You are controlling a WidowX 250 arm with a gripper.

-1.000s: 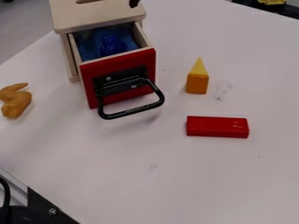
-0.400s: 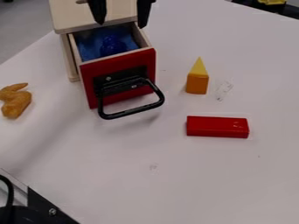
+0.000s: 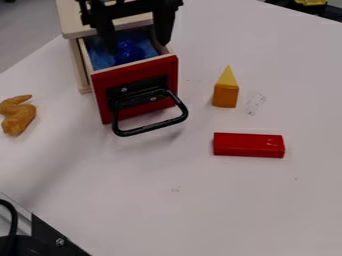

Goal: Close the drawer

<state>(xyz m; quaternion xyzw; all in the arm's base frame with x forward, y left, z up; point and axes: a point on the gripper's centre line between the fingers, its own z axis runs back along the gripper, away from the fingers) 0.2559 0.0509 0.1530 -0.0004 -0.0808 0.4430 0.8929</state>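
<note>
The drawer (image 3: 133, 72) is pulled out of the wooden cabinet (image 3: 71, 19) at the far left of the surface (image 3: 167, 205), its black handle (image 3: 150, 128) facing near. The gripper (image 3: 136, 46) hangs over the open drawer with its two fingers spread. Inside lies a blue object (image 3: 129, 51). To the right, a yellow pointed piece (image 3: 228, 76) tops an orange block (image 3: 225, 96); a red block (image 3: 248, 145) lies nearer. A brownish-orange figure (image 3: 19, 119) is at the left.

A yellow-tipped orange block (image 3: 226, 95) stands at right on a white tabletop (image 3: 174, 215), a red block (image 3: 248, 145) lying nearer; an orange-brown toy (image 3: 19, 120) rests at left, a blue object (image 3: 130, 52) farther off.
</note>
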